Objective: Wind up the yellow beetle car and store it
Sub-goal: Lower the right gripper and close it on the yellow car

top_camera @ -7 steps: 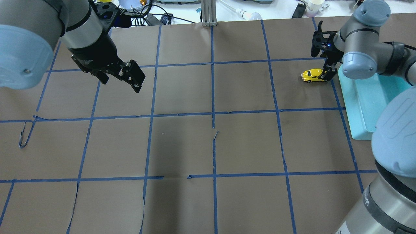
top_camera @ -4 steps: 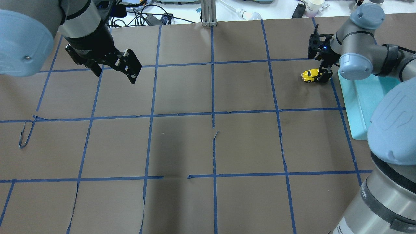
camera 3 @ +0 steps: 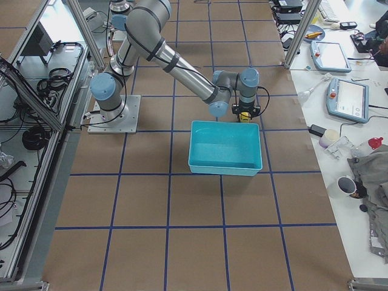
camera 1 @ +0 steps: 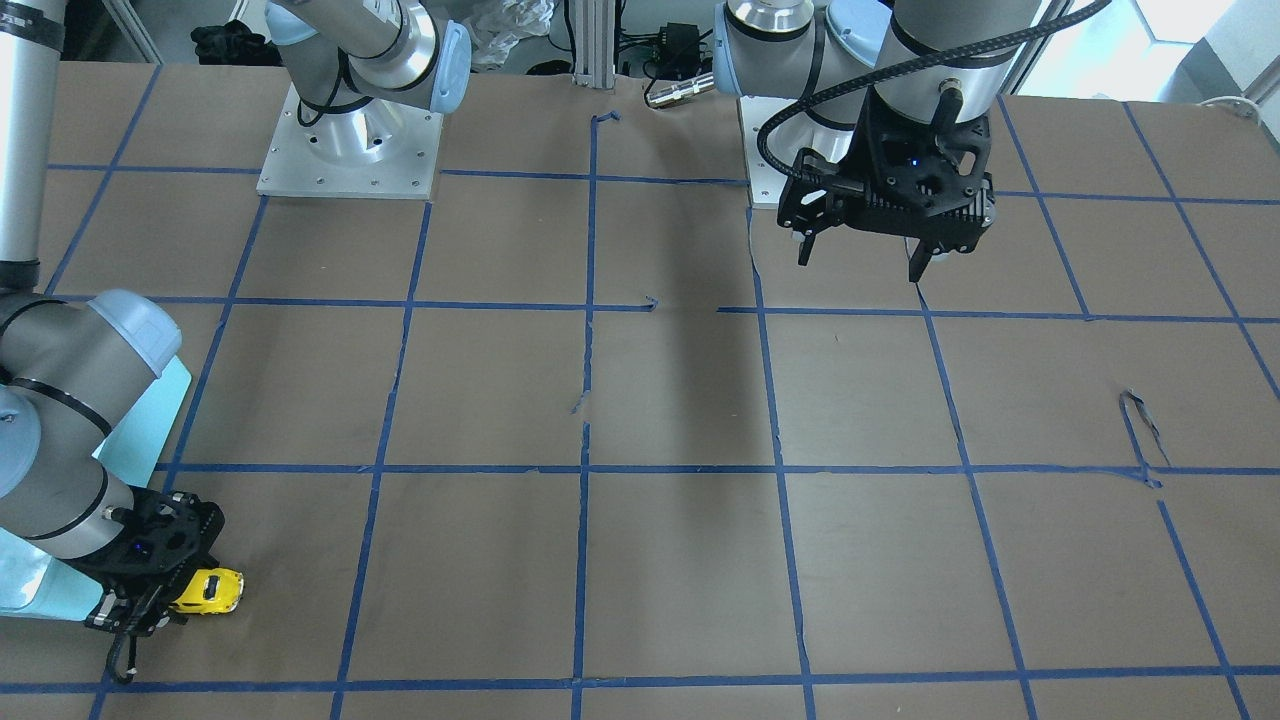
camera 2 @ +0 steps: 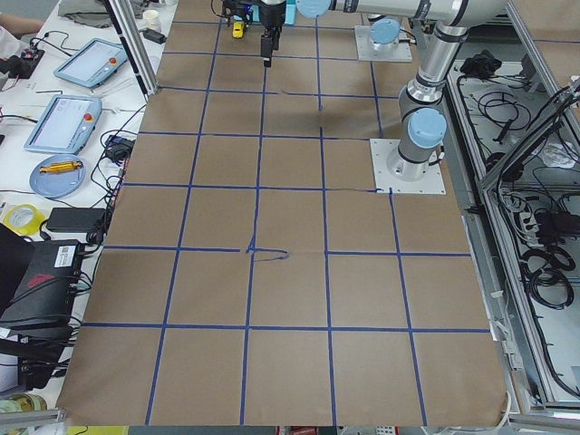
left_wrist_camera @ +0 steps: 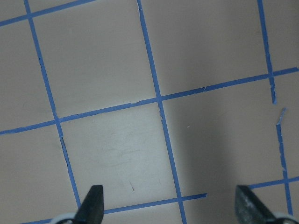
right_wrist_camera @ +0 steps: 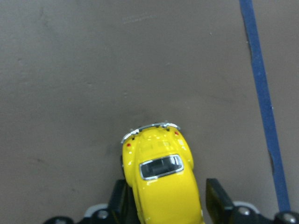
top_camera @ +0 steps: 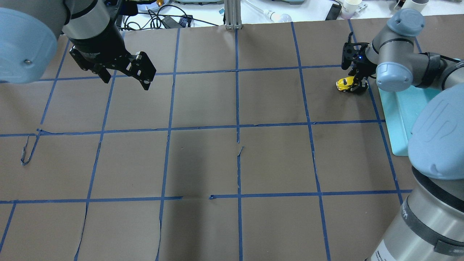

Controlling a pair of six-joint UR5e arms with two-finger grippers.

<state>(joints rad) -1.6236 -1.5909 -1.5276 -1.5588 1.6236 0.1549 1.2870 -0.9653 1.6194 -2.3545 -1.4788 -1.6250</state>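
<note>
Centring matters: the right end effector (right_wrist_camera: 166, 189) straddles the yellow beetle car (right_wrist_camera: 159, 177), at two o'clock on the table (top_camera: 253, 163) beside the teal bin (top_camera: 398, 108); pinching or not, I cannot tell. Better pull straight back.

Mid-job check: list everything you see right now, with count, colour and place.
table: one, brown paper with a blue tape grid, under both arms
bin: one, teal, on the table at the robot's right end
yellow beetle car: one, bright yellow, on the table beside the bin, on the side toward the table's middle
bench: one, white, beyond the table's far edge
teach pendants: two, grey with blue edges, on the bench
paper cup: one, white, on the bench
left gripper: one, black, open, above the table, holding nothing
right gripper: one, black, low at the table, fingers on either side of the car; whether they press it, I cannot tell
</note>
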